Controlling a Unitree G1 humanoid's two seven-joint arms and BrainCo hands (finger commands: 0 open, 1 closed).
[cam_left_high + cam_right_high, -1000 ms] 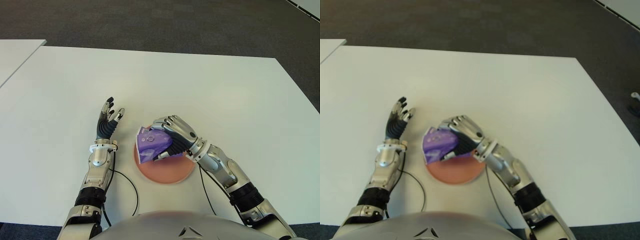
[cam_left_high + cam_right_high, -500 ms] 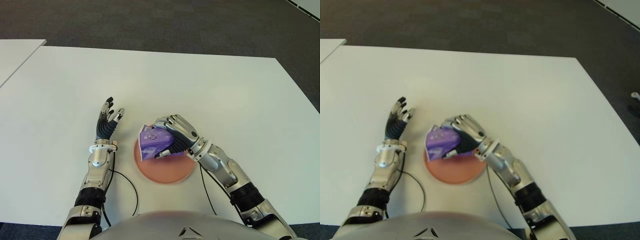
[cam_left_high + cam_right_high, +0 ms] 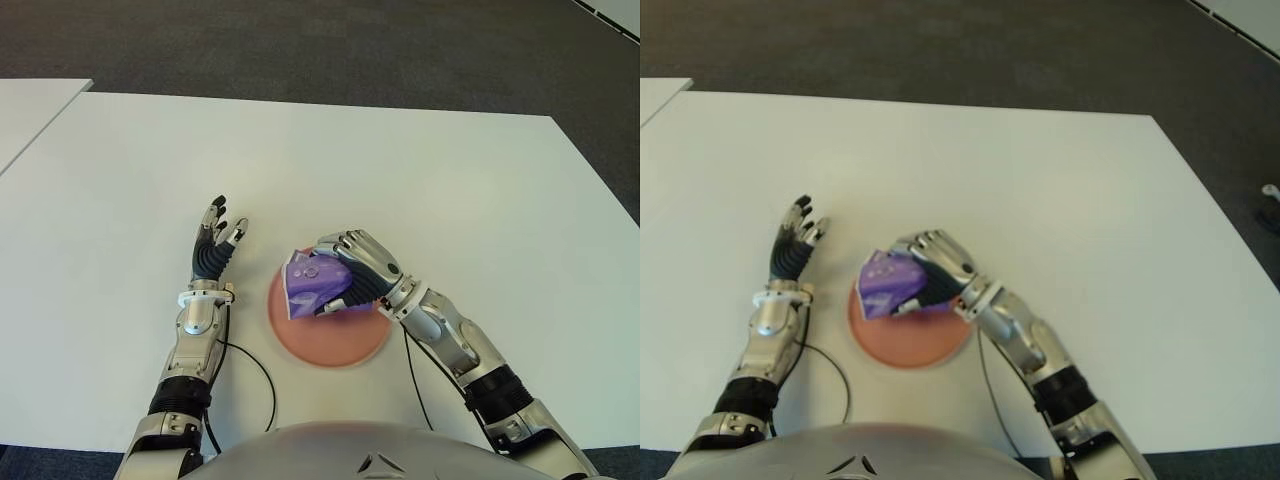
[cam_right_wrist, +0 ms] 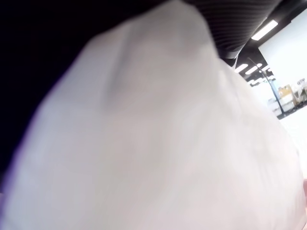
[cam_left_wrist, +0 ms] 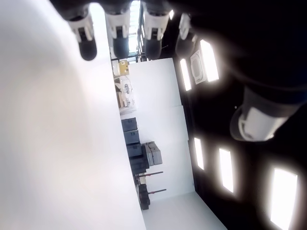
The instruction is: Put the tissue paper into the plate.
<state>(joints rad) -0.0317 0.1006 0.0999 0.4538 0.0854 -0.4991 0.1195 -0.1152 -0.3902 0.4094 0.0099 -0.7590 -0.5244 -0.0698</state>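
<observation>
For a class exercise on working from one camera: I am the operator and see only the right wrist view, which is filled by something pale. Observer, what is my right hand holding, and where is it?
Observer: The right hand is closed on a purple tissue pack.
Operator: Is it over the plate?
Observer: Yes, the pack shows over the far part of the pink plate; I cannot tell whether it touches the plate.
Operator: And the other hand?
Observer: The left hand is left of the plate, fingers spread, holding nothing.
Operator: Anything else on the table?
Observer: Only thin black cables near the robot's body on the white table.
</observation>
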